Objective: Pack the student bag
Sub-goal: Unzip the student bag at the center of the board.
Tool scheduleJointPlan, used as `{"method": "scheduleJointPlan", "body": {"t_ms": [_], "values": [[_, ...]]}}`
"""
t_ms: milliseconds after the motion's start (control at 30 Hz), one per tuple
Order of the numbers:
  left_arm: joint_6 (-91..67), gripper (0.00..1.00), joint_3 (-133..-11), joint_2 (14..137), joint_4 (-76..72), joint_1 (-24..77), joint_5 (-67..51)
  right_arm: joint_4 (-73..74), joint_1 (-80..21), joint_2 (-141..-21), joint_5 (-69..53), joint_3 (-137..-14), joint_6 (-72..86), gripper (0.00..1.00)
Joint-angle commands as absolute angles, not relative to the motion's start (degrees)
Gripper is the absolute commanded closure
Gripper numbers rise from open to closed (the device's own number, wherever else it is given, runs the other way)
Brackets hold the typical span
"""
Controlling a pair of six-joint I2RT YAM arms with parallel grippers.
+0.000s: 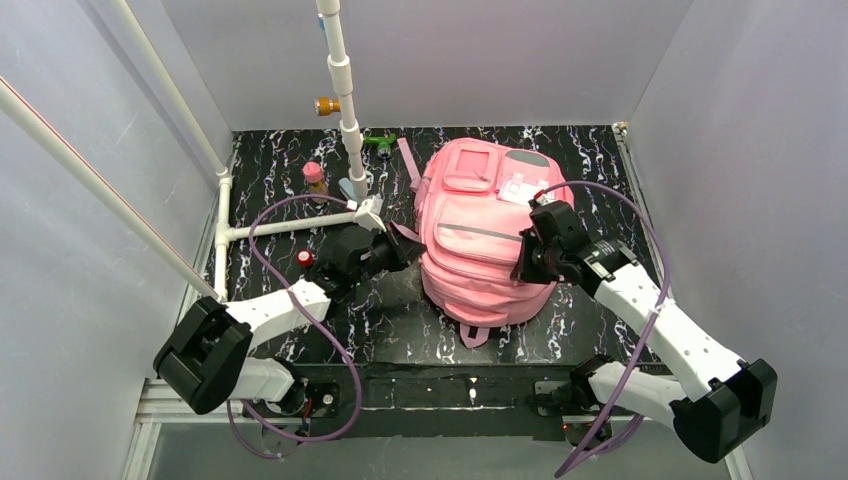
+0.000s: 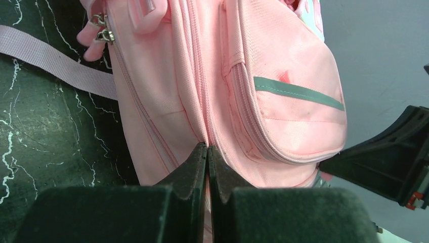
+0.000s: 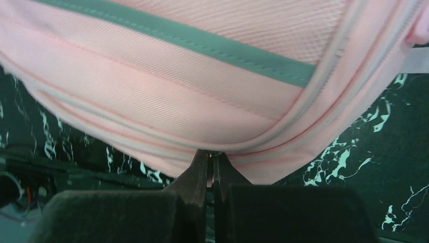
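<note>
Backpack of pink fabric, large and zip-pocketed, lies flat between both pincers. Left pincer and right pincer are each closed to a hairline, tips against its sides; whether fabric is nipped, I cannot tell. Opening it likely wants one pincer anchoring while the other draws along the zip, not upward.

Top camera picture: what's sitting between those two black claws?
The student bag fills the stretch between the left gripper and the right gripper, plain in the top external view. Each wrist view shows its gripper shut against the pink fabric.
</note>
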State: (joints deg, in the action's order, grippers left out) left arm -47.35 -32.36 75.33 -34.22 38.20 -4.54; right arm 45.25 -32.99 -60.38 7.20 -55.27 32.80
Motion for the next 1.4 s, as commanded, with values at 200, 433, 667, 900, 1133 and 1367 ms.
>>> {"method": "scheduleJointPlan", "body": {"t_ms": [200, 433, 667, 900, 1133, 1367], "values": [[-45.56, 1.0, -31.92, 72.47, -43.59, 49.82, 6.72, 30.91, -47.43, -63.67, -5.08, -54.7, 40.43, 0.99], [-48.25, 1.0, -30.3, 72.6, -46.79, 54.05, 9.35, 21.49, -48.53, -68.0, 3.27, -58.43, 47.5, 0.99], [-50.21, 1.0, -26.75, 73.16, -57.94, 54.51, 7.89, 14.3, -48.18, -68.83, 1.37, -55.69, 59.58, 0.99], [-49.12, 1.0, -26.1, 74.43, -61.44, 55.24, 7.28, 6.52, -47.29, -73.78, 0.81, -58.6, 73.59, 0.99], [-49.14, 1.0, -24.88, 74.47, -61.88, 55.87, 8.41, -2.51, -47.18, -78.41, 0.9, -60.68, 86.26, 0.99], [-48.32, 0.83, -23.14, 70.24, -59.47, 55.74, 9.09, 5.29, -45.89, -73.16, 6.65, -61.92, 79.93, 0.99]]}}
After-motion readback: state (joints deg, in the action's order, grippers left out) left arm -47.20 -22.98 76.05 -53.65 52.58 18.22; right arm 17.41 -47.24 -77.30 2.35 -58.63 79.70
